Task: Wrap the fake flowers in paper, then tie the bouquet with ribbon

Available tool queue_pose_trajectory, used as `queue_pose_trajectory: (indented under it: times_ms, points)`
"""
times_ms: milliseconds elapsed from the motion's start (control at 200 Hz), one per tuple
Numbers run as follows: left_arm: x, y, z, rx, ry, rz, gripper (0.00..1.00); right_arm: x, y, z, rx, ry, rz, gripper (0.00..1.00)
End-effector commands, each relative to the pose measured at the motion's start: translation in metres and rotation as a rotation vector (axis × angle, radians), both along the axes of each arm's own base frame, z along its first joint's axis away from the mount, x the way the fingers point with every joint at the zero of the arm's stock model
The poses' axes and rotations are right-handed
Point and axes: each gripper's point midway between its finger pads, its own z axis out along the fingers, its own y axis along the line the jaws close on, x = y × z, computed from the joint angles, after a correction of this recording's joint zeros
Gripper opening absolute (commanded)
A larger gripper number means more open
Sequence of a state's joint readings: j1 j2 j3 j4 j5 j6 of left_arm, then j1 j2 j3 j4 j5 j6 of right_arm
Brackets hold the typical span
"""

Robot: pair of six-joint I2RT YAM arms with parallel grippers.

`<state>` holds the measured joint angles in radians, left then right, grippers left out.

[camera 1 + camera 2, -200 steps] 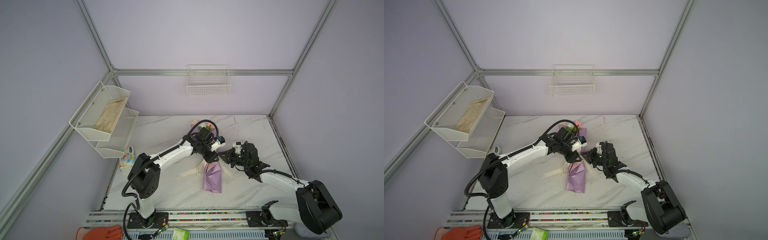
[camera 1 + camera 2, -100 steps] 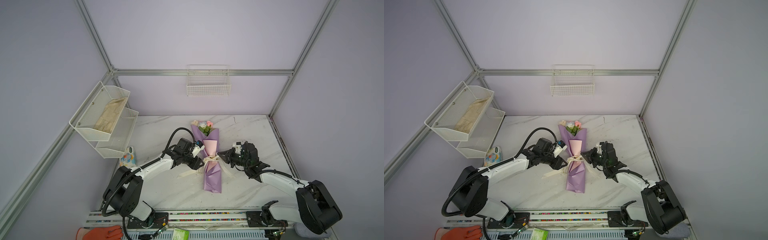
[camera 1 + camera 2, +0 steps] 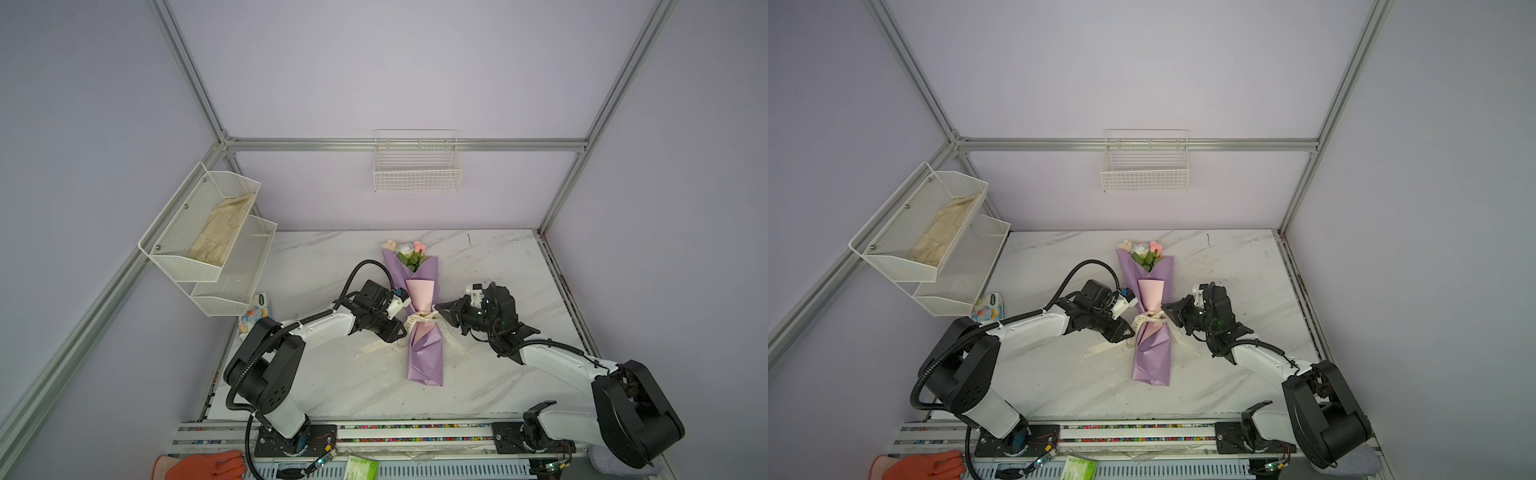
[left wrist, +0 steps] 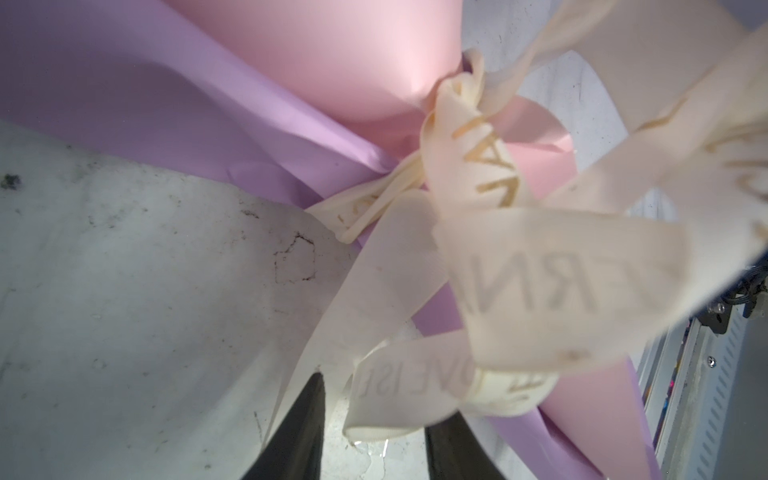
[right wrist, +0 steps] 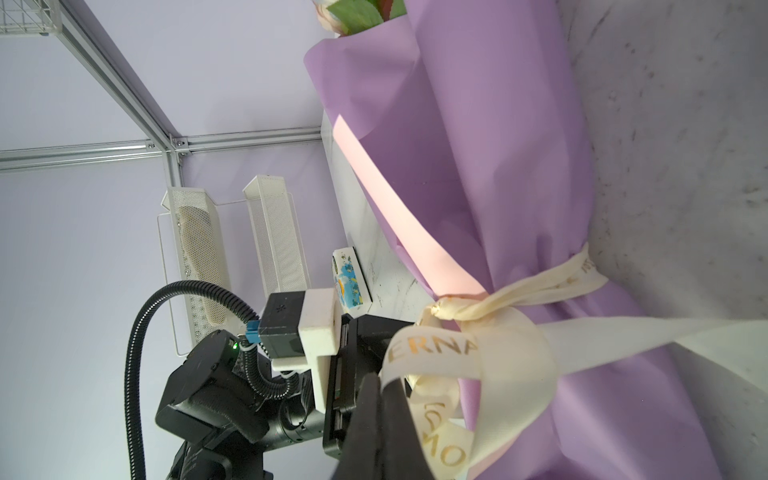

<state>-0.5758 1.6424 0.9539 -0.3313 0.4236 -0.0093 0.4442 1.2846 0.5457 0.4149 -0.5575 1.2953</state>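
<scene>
Both arms are held low, reached inward toward each other. Left gripper (image 4: 370,440) is seen with jaws parted; right gripper (image 5: 384,419) is pinched closed on ribbon (image 5: 436,349).

The bouquet of fake flowers (image 5: 457,174) lies on the marble counter (image 5: 685,166), sheathed in lilac paper (image 5: 519,104) with a pink inner fold, green leaves (image 5: 357,12) showing at its open end; a cream ribbon (image 5: 536,289) with gold letters is knotted round its waist; the right hand (image 5: 384,384) pinches a loop of that ribbon between its dark fingers (image 5: 365,419), pressed together; beyond the bouquet sits the left arm (image 5: 249,399); a white mesh shelf (image 5: 199,249) hangs on the wall.
</scene>
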Motion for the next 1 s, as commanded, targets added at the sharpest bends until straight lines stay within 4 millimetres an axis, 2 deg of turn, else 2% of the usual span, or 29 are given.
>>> queue_pose_trajectory:
  times_ms: [0,95,295,515,630,665,715,810,910,995]
  points:
    - [0.023,-0.015,0.025,-0.056,-0.081,-0.024,0.38,0.004,0.001,0.012,0.022,-0.022,-0.013,0.00]
    - [0.025,-0.018,0.030,-0.074,-0.099,-0.033,0.33,0.003,0.001,0.012,0.022,-0.021,-0.009,0.00]
    - [0.023,-0.016,0.039,-0.087,-0.121,-0.039,0.00,0.007,-0.007,0.006,-0.011,-0.014,-0.043,0.00]
    - [0.017,0.009,0.032,-0.109,-0.043,0.044,0.00,0.024,-0.044,-0.030,-0.152,0.031,-0.145,0.00]
    - [0.012,0.016,0.034,-0.169,0.009,0.057,0.00,0.032,-0.051,-0.046,-0.222,0.038,-0.129,0.00]
    - [0.011,0.018,0.033,-0.169,0.022,0.058,0.00,0.034,-0.051,-0.045,-0.226,0.029,-0.117,0.00]
    - [0.009,0.022,0.029,-0.157,0.039,0.056,0.00,0.036,-0.049,-0.056,-0.258,0.045,-0.092,0.00]
    - [0.009,0.032,0.016,-0.105,0.067,0.091,0.00,0.038,-0.057,-0.071,-0.325,0.067,-0.110,0.00]
    - [0.011,0.051,0.000,-0.015,0.101,0.159,0.00,0.039,-0.064,-0.080,-0.365,0.073,-0.115,0.00]
    - [0.015,0.066,-0.002,0.013,0.097,0.220,0.00,0.038,-0.071,-0.092,-0.433,0.088,-0.114,0.00]
